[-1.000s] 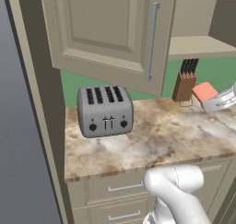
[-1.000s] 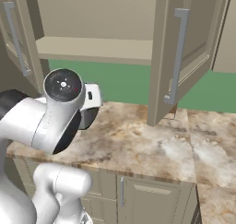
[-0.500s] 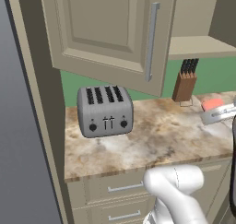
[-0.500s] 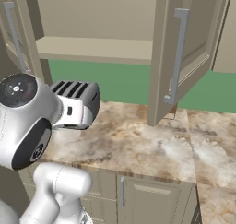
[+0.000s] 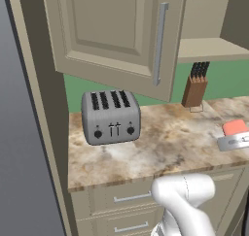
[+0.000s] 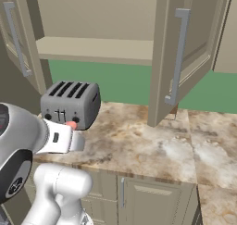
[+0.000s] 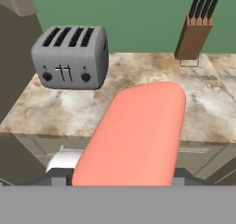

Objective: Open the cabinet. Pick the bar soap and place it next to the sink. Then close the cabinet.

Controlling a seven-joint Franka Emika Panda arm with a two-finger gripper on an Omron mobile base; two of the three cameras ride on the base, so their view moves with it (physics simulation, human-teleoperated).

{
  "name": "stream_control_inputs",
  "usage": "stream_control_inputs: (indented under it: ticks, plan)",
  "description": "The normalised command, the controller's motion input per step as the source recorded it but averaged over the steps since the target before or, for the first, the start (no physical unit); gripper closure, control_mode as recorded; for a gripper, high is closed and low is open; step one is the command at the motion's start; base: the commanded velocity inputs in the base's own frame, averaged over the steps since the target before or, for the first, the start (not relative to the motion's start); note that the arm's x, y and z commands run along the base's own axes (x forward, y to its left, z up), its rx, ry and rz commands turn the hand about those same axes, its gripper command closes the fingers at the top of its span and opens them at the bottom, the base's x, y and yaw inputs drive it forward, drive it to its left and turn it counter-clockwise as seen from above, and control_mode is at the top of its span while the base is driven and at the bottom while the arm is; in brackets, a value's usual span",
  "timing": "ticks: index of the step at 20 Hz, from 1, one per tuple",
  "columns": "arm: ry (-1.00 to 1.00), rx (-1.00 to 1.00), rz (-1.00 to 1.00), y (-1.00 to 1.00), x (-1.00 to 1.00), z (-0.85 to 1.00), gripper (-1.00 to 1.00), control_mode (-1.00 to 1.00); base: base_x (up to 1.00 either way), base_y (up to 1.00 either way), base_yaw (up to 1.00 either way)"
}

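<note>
The tool (image 5: 237, 142) is clenched on the pink bar soap (image 7: 133, 133), carrying it above the front edge of the marbled surface (image 5: 160, 143), right of the grey toaster (image 5: 111, 117). Above the toaster, the cabinet (image 5: 116, 33) stands with both doors open. A knife block (image 5: 195, 86) stands behind the soap.

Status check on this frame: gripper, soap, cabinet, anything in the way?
Gripper shut on bar soap, carried above the counter. Cabinet doors open. Toaster and knife block on counter, apart from the soap.
</note>
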Motion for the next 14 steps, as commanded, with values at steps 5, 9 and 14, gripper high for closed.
stream_control_inputs:
  ticks: [5,9,14]
  plan:
    - [0.0,0.0,0.0,0.0,0.0,0.0,1.0,-1.0,0.0,0.0,0.0]
    - [0.0,0.0,0.0,0.0,0.0,0.0,1.0,-1.0,0.0,0.0,0.0]
    - [0.0,0.0,0.0,0.0,0.0,0.0,1.0,-1.0,0.0,0.0,0.0]
